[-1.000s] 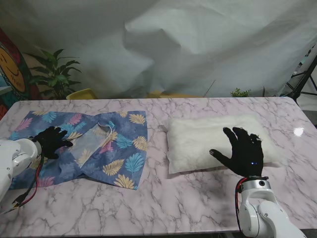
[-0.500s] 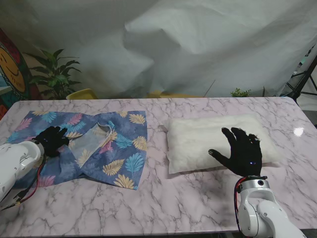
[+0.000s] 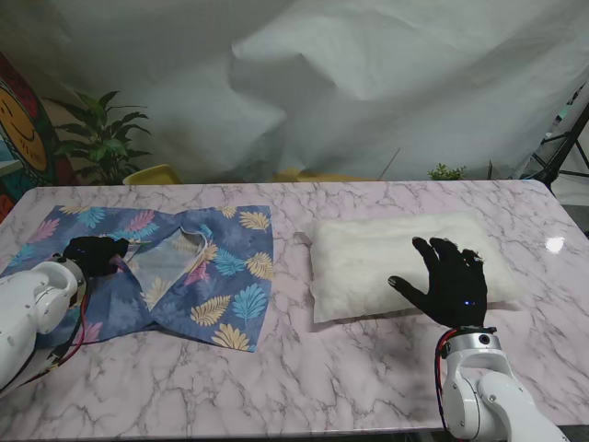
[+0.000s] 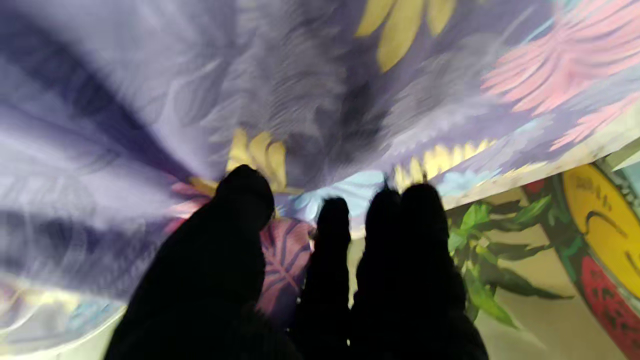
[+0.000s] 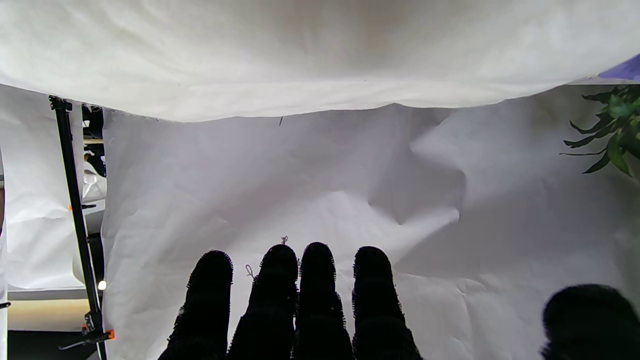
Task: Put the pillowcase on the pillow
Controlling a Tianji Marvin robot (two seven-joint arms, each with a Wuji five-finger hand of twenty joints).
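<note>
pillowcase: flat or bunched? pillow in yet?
Partly bunched: the pillowcase is rumpled, pale lining showing near the left hand. Pillow lies bare, apart to its right.

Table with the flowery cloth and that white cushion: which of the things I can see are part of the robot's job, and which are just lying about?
Part of the job:
- pillowcase, blue with a leaf print, spread on the left
- pillow, white, on the right
- left hand, fingers on the pillowcase
- right hand, open over the pillow

Just lying about:
- potted plant
- white backdrop sheet
- yellow object beyond the table edge
</note>
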